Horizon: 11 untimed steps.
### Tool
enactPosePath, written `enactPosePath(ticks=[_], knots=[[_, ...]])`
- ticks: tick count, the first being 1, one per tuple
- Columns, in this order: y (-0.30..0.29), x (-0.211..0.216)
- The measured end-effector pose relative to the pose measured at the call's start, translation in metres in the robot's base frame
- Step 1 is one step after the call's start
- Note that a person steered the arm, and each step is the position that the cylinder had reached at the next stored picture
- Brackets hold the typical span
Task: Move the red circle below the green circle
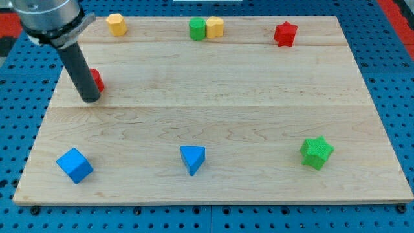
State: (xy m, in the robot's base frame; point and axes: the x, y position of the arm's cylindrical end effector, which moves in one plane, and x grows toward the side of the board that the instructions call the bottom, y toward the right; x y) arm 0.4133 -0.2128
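Observation:
The red circle (97,79) lies near the board's left edge, mostly hidden behind my rod. My tip (90,99) rests on the board just left of and below it, touching or nearly touching. The green circle (196,29) sits at the view's top centre, pressed against a yellow block (215,27) on its right. The red circle is far to the left of and lower than the green circle.
A yellow block (116,24) sits at top left and a red star (284,33) at top right. A blue cube (74,165), a blue triangle (193,158) and a green star (316,153) line the view's bottom. The wooden board (226,97) lies on blue pegboard.

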Motion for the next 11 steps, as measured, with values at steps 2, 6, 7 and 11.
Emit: enactPosePath(ticks=[2, 6, 7, 11], knots=[[-0.018, -0.002], [0.075, -0.026], [0.0, -0.031], [0.219, -0.055]])
